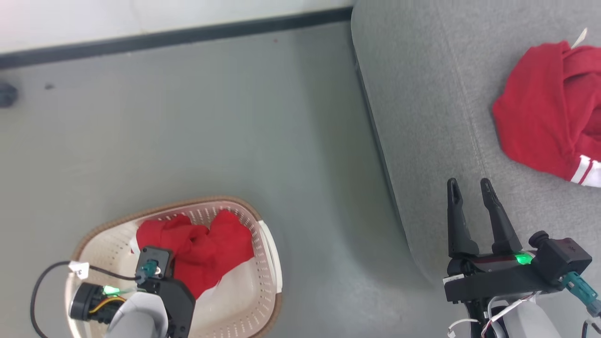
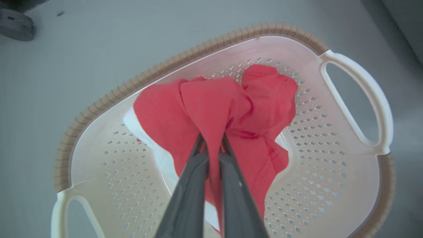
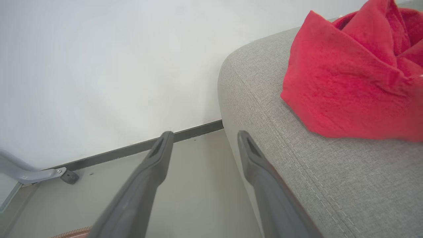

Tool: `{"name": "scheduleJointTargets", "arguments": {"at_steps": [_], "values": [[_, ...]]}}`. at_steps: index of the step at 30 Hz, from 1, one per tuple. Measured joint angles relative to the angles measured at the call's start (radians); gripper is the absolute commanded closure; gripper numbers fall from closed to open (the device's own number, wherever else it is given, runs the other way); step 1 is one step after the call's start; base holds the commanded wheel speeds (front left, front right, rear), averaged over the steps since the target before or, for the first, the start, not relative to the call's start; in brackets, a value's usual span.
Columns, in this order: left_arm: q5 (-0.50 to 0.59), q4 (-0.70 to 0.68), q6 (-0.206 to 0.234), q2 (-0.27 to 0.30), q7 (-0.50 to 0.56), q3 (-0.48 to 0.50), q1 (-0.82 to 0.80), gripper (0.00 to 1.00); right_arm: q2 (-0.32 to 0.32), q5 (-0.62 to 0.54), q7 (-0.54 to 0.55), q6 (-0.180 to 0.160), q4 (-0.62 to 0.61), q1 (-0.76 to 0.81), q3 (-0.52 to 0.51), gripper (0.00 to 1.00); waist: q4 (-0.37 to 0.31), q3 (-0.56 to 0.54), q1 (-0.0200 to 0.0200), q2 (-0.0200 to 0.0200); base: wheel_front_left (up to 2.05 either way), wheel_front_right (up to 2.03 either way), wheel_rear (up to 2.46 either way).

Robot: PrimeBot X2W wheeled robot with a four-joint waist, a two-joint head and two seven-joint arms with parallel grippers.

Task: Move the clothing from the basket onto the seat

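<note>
The cream basket (image 1: 270,263) with its brown rim sits on the floor at the lower left, also seen from above in the left wrist view (image 2: 330,185). Inside lies red clothing (image 1: 206,253) with a white panel. My left gripper (image 2: 211,138) reaches down into the basket and is shut on a pinched fold of this red clothing (image 2: 211,109). A second red garment (image 1: 544,108) with striped trim rests on the grey seat (image 1: 422,117), seen close up in the right wrist view (image 3: 347,79). My right gripper (image 1: 469,185) hovers open over the seat's front edge (image 3: 330,172), holding nothing.
Grey floor (image 1: 235,117) lies between basket and seat. A white wall with a dark baseboard (image 1: 188,35) runs along the far side. A grey metal foot (image 3: 39,173) stands by the wall at the left.
</note>
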Motion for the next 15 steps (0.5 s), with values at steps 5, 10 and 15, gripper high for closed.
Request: {"name": "scheduleJointTargets", "arguments": {"at_steps": [5, 10, 15], "values": [[-0.007, -0.002, -0.009, -0.015, -0.022, 0.002, 0.041, 1.00, 0.000, 0.005, 0.000, 0.001, 0.042, 0.000, -0.020, 0.00, 0.017, -0.074, 0.0000, 0.0000, 0.00, 0.00, 0.00], [-0.011, -0.015, -0.016, -0.027, -0.036, 0.002, 0.080, 1.00, -0.001, 0.015, 0.000, 0.021, 0.065, 0.005, -0.037, 0.00, 0.038, -0.148, 0.0001, 0.0000, 0.00, 0.00, 0.00], [-0.038, -0.043, -0.026, -0.031, -0.042, 0.005, 0.139, 1.00, -0.001, 0.015, 0.000, 0.030, 0.092, 0.024, -0.045, 0.00, 0.064, -0.221, 0.0000, 0.0000, 0.00, 0.00, 0.00]]}}
